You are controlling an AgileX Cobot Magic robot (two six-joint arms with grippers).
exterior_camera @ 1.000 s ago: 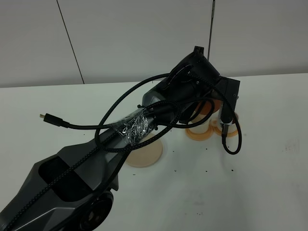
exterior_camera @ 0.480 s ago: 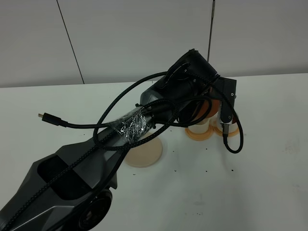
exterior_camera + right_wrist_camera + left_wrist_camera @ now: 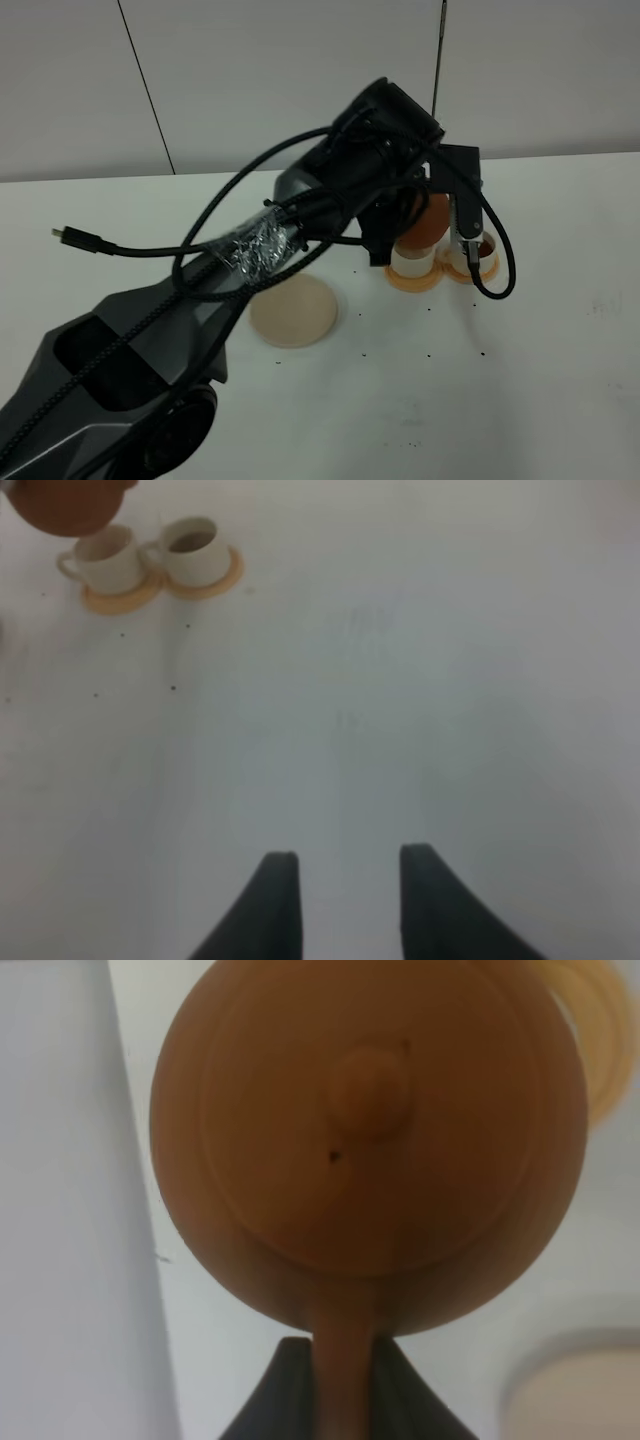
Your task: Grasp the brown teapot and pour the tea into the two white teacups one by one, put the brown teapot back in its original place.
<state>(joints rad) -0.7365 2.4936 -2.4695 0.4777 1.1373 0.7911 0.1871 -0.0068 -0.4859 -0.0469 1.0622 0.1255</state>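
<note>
**Spill and snag risks over the cups**

Nearest lies the pale beige disc (image 3: 293, 312), flat, round and matte, bare on the white worktop (image 3: 560, 380). The right hand (image 3: 340, 865) hangs well apart from the cups, its dark fingers slightly spread and empty.

Farther on, the left teacup (image 3: 108, 560) and the right teacup (image 3: 195, 548) sit just beside each other on thin orange coasters (image 3: 225, 580). Both are small, glossy and likely light, so a nudge could slide them. The right one holds dark tea; the left looks pale inside.

The brown teapot (image 3: 428, 222) hangs above the left teacup. It is round, smooth clay with a knobbed lid, and the left hand (image 3: 340, 1355) pinches only its thin loop handle. That narrow grip may let the pot swing, sending tea onto the worktop, and a steep tilt could drop the lid. A loose black cable (image 3: 495, 280) dangles by the right teacup and could snag it.
</note>
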